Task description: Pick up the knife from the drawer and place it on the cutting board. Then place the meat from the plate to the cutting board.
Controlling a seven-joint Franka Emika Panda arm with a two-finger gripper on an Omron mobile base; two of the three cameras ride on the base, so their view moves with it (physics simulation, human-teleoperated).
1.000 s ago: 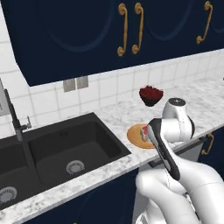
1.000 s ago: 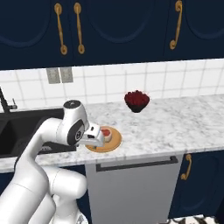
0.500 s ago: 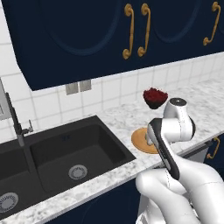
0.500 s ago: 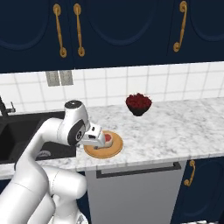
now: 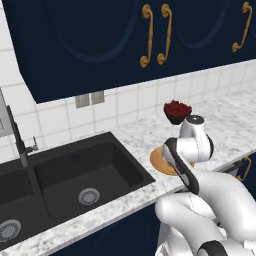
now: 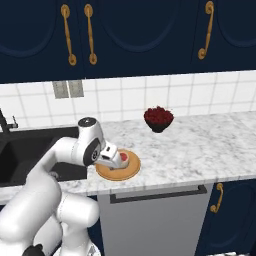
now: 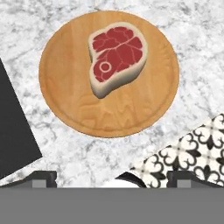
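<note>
The pincer (image 7: 112, 177) hangs above the counter with its two dark fingertips (image 7: 41, 177) set wide apart near the two bottom corners of the hand view, spread open, holding nothing and touching nothing. Ahead of the tips in that view lies the plate (image 7: 65, 100), round and orange-tan with a wood grain, flat on the marble counter (image 7: 192, 48); the tips stand short of its near rim, clear of it. On the plate, toward the side farther from the pincer, rests the meat (image 7: 116, 57), a red cut with a pale fatty edge and a small white ring, lying flat and wholly inside the rim. To the left of the pincer in the hand view a dark slanted edge of the sink (image 7: 13, 131) cuts in, and to its lower right a patch of patterned floor tile (image 7: 192, 151) shows past the counter's edge. In the right base view the hand sits low over the plate (image 6: 131, 172), hiding its left part, with the meat (image 6: 123, 158) just beside the hand. Beyond the plate, well apart toward the tiled wall, stands a dark bowl of red leaves (image 6: 159, 118). In the left base view the arm's white wrist covers most of the plate (image 5: 159, 160), the double sink (image 5: 75, 175) lies to the left with its tap (image 5: 17, 140), and navy cabinet doors (image 5: 100, 35) with brass handles hang above.
</note>
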